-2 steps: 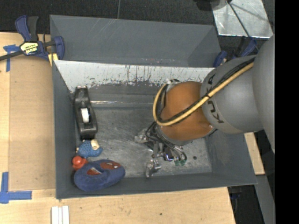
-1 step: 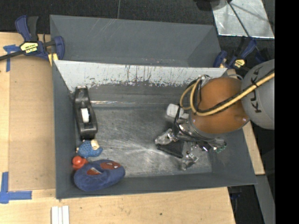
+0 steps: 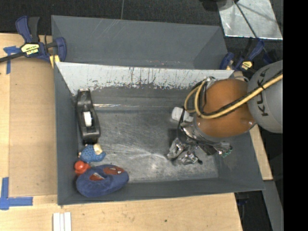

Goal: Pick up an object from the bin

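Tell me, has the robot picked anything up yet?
Not yet. The black tape dispenser, blue stuffed toy and small red ball all lie by the bin's left wall. The gripper is low over bare floor on the right side, away from them. Reaching one, gripping and lifting are left.

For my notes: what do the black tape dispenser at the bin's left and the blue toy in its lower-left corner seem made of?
The black tape dispenser looks like hard moulded plastic, smooth with a slight sheen. The blue toy looks like soft fabric, probably plush: matte, with a rounded, slumped outline.
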Robot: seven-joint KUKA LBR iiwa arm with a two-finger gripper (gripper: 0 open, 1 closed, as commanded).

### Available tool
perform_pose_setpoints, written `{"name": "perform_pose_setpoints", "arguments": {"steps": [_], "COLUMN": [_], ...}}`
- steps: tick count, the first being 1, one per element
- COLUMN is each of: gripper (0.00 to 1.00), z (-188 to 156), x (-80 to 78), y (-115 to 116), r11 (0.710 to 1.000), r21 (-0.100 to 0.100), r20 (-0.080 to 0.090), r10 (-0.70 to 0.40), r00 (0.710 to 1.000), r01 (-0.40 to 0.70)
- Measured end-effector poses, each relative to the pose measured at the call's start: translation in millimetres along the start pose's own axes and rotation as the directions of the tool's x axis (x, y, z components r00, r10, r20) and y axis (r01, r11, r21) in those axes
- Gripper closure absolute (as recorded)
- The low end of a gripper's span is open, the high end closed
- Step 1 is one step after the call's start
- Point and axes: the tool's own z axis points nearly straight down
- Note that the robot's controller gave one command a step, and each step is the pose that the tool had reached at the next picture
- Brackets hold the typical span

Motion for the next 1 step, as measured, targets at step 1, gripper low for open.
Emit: {"name": "perform_pose_setpoints", "arguments": {"steps": [1], "gripper": [1.0], "z": [-138.1], "x": [13.1], "y": [-14.0], "r11": [1.0], "r21": [0.006], "r20": [0.002], "r10": [0.004], "r00": [1.0], "r01": [-0.004]}}
